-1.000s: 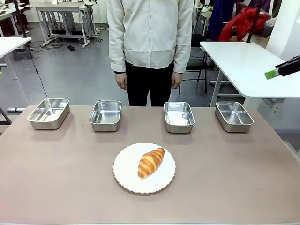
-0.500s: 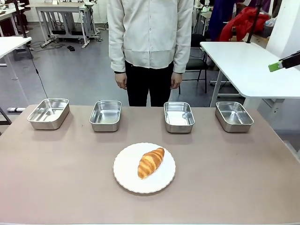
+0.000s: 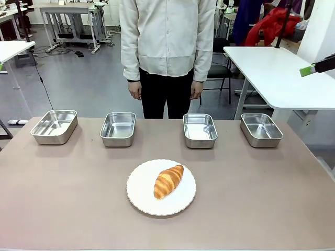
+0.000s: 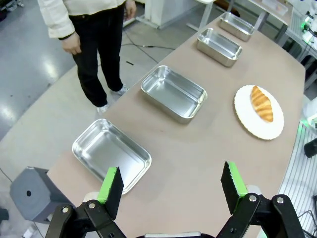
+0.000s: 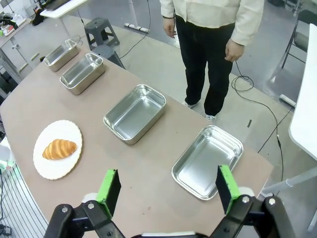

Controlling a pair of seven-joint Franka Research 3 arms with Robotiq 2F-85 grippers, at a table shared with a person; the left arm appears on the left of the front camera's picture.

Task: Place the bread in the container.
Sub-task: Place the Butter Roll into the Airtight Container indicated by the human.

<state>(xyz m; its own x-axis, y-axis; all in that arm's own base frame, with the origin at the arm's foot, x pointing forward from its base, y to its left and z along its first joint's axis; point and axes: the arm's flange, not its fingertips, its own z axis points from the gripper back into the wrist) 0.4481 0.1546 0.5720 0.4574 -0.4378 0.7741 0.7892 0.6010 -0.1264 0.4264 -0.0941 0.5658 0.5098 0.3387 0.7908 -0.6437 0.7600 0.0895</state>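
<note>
Left gripper (image 4: 172, 181): jaws spread wide, nothing between them, hovering above the table (image 3: 63, 209) end by the leftmost container (image 3: 54, 126). Front view: four empty steel containers sit in a row across mid frame out to the rightmost container (image 3: 261, 129). The bread (image 3: 168, 181) lies diagonally on the white plate (image 3: 141, 194) at lower centre, well apart from all four, and a person (image 3: 167, 42) stands top centre. Right gripper (image 5: 167, 184): likewise fully spread and empty, its green pad poking in at upper right of the front view.
</note>
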